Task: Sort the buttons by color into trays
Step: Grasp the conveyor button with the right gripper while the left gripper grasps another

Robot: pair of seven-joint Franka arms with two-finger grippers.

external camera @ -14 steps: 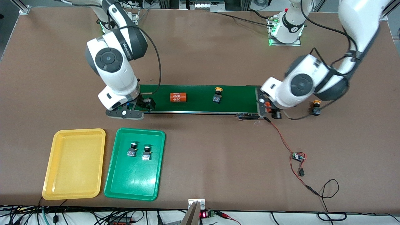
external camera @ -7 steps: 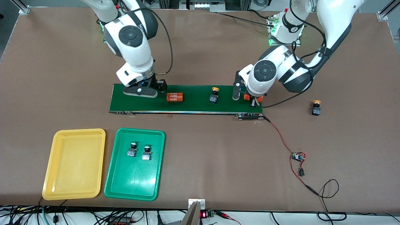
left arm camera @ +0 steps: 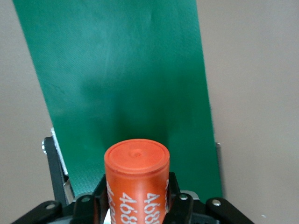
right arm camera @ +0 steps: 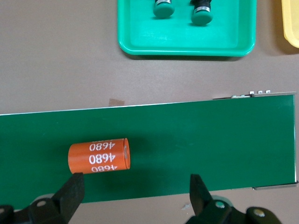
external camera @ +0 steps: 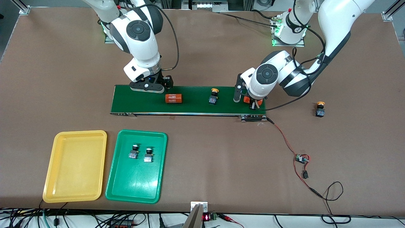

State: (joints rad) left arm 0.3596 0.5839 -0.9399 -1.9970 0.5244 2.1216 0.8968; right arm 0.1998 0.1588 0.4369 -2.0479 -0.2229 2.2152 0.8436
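Left wrist view: left pincer (left arm camera: pixel 135 205) around orange cylinder (left arm camera: pixel 136 179).

The brown table (external camera: pixel 202 41) carries a conveyor belt (external camera: pixel 196 106), yellow tray (external camera: pixel 76 166), green tray (external camera: pixel 136 183) and two yellow buttons (external camera: pixel 320 109)

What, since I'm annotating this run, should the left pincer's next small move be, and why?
Probably lower and open the left pincer, setting the orange 4680 cylinder on the conveyor belt: it grips that cylinder over the belt's end nearest the left arm.
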